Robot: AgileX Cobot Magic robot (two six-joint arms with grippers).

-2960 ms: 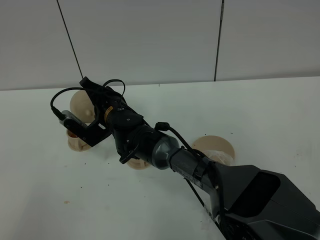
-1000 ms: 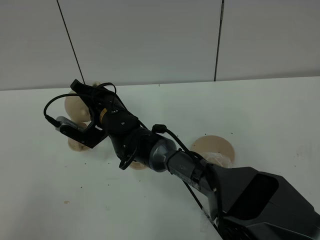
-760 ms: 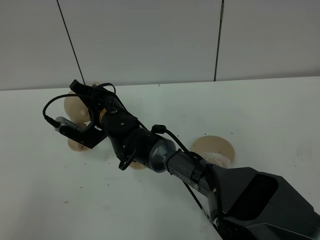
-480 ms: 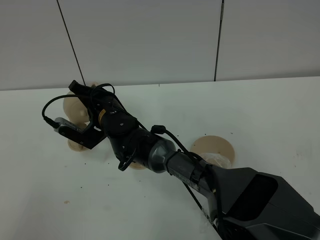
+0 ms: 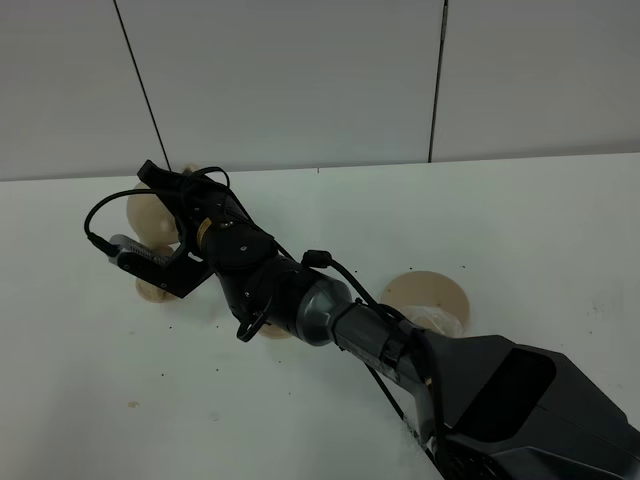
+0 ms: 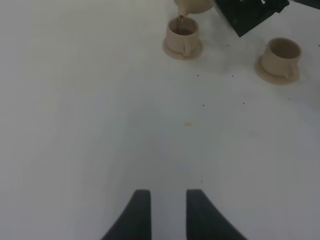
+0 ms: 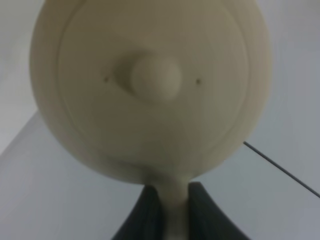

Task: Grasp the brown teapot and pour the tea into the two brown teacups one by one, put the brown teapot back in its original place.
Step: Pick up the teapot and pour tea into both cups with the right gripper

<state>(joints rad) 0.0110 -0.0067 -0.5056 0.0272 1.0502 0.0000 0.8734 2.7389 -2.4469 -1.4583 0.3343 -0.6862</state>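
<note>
My right gripper [image 7: 174, 215] is shut on the loop handle of the brown teapot [image 7: 150, 85], whose knobbed lid fills the right wrist view. In the high view the teapot [image 5: 146, 212] hangs tilted at the far left, above one teacup [image 5: 152, 289]. The left wrist view shows its spout [image 6: 189, 6] running a thin brown stream into that teacup [image 6: 183, 36], which stands on its small saucer. The other teacup [image 6: 283, 54] stands apart on its own saucer and, in the high view [image 5: 271, 330], is mostly hidden under the arm. My left gripper [image 6: 168, 215] is open and holds nothing, low over bare table.
A wider flat tan saucer [image 5: 426, 292] lies bare on the white table right of the cups. The right arm [image 5: 330, 310] stretches diagonally across the table from its base at the lower right. Small dark specks [image 6: 188, 123] dot the table. A grey wall stands behind.
Since three seconds ago the right arm has carried the teapot further left and tipped it over the left teacup. Over the last half second hardly anything has moved.
</note>
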